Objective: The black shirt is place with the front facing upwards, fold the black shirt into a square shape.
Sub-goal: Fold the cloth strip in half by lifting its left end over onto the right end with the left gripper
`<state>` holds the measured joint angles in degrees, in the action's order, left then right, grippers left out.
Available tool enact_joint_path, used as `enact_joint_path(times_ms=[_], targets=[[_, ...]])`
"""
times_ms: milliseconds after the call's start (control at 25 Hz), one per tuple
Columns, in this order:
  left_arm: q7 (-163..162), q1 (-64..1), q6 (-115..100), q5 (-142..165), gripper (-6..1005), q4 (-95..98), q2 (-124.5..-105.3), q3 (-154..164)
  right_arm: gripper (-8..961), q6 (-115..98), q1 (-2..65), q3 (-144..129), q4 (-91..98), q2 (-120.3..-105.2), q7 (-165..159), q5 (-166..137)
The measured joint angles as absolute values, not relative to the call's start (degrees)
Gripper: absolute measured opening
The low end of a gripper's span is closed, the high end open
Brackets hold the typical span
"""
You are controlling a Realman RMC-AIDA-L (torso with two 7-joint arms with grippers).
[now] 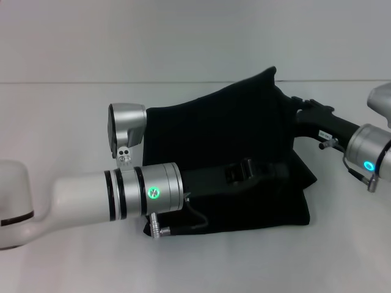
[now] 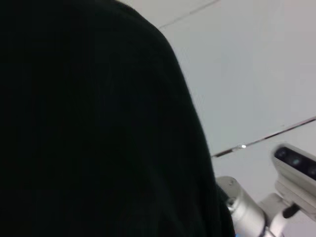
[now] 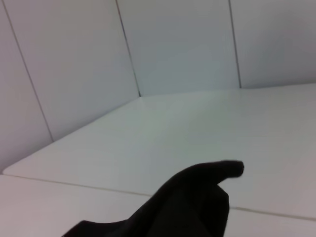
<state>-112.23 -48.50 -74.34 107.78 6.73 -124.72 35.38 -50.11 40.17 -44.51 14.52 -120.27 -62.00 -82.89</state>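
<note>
- Lying on the white table (image 1: 73, 268) in the middle of the head view, the black shirt (image 1: 226, 140) is already bunched into a compact, roughly four-sided bundle, with no lettering showing.
- Its far right corner rises to a peak above the rest, and the right wrist view shows that same raised tip of cloth against the table and wall; I judge the corner is being let down.
- The near edge lies flat with a fairly straight hem, so the shape looks close to square but not yet tidy on the right side.
- The right gripper (image 1: 294, 113) reaches in from the right to the lifted edge, touching the cloth; dark cloth and black fingers merge, so I cannot tell whether it pinches the fabric.
- The left gripper (image 1: 247, 168) stretches low across the top of the bundle from the left, probably to pin the layers while the other side moves; whether its fingers are spread or closed cannot be told.
- Cloth fills most of the left wrist view, which fits a gripper lying right against the shirt.
</note>
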Motion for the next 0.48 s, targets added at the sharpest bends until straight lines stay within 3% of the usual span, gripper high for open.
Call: enact_joint_path(times_ms=[480], targets=[[-108.75,-49.58,-62.48,106.59,72,1.69,-124.72,34.69,917,-47.42,37.78,-42.97,14.85,-120.14,-60.91,-82.79]])
